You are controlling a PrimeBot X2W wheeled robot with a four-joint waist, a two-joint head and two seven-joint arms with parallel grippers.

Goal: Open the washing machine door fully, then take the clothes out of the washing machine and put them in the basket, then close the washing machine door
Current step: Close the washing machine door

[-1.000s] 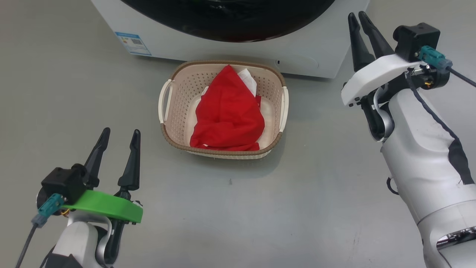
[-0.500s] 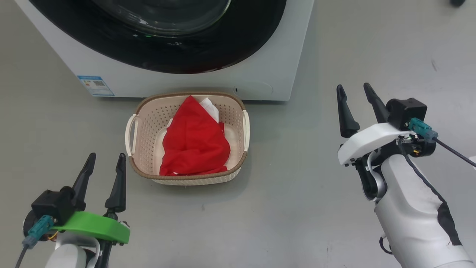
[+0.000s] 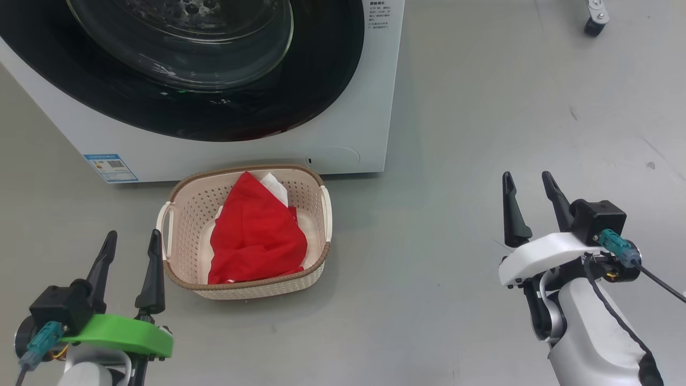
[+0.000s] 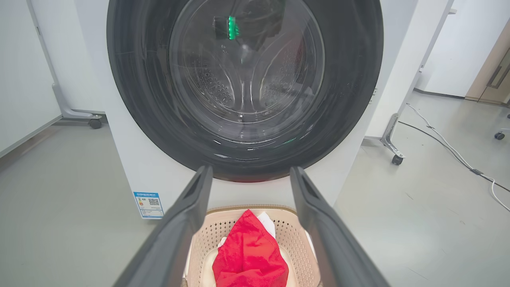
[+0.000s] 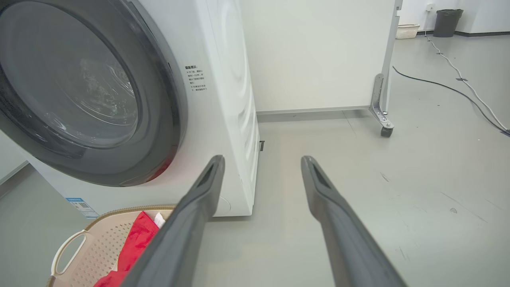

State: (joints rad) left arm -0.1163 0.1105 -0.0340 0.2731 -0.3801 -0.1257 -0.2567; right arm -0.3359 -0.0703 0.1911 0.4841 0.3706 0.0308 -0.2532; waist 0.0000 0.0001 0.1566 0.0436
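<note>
The red jersey (image 3: 254, 241) lies bunched in the cream basket (image 3: 195, 212), with a white trim panel showing at its far end (the end nearest the machine). The basket stands on the grey floor (image 3: 455, 161) just in front of the white washing machine (image 3: 343, 134), below the round door (image 3: 182, 59). The door is shut against the machine's front, its wide black rim glossy, and the steel drum shows through the glass bowl. A small blue label (image 3: 110, 168) sits low on the front, at the left in the head view. The left jaws stand wide apart and hold nothing, their dark fingers (image 3: 153, 268) just beside the basket's left handle (image 3: 165, 230). In the left wrist view they frame basket and jersey. The right jaws are likewise spread and empty, fingers (image 3: 514, 214) well apart from the basket, off to its right.
</note>
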